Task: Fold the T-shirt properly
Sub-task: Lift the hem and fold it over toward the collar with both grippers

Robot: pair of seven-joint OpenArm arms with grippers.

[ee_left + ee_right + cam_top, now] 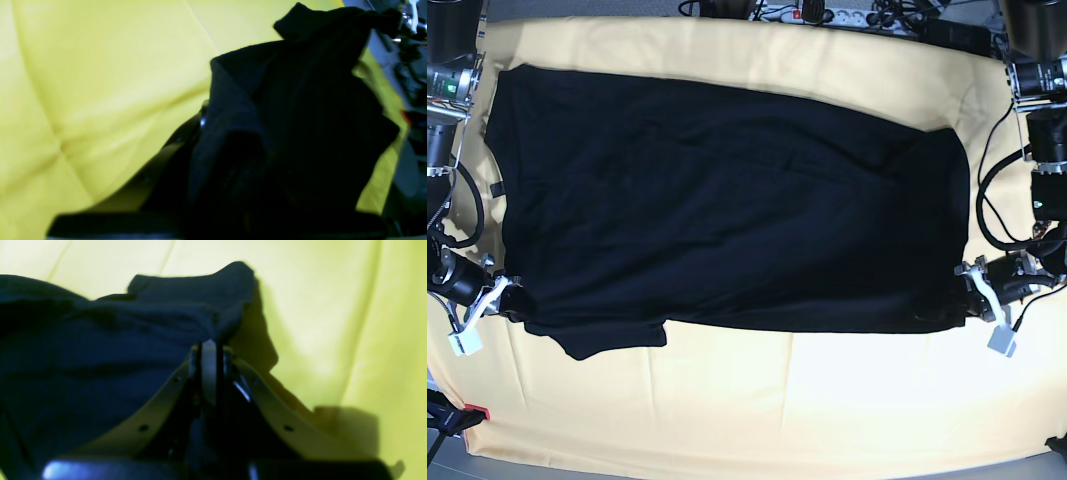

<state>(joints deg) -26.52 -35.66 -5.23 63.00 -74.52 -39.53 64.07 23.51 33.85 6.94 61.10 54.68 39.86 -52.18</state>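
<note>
The black T-shirt [727,200] lies spread across the pale yellow cloth [747,400], its plain side up, with a sleeve flap poking out at the lower left. My left gripper [967,290] is shut on the shirt's lower right corner; in the left wrist view the dark fabric [293,126] drapes over the fingers and hides them. My right gripper [509,298] is shut on the shirt's lower left edge; in the right wrist view its jaws [210,350] pinch a raised fold of the T-shirt [100,350].
The yellow cloth [100,100] covers most of the table. Cables and a power strip [817,14] run along the far edge. Both arm bases and their cables stand at the left side [442,90] and right side [1042,120]. A red tag [477,412] sits at the front left.
</note>
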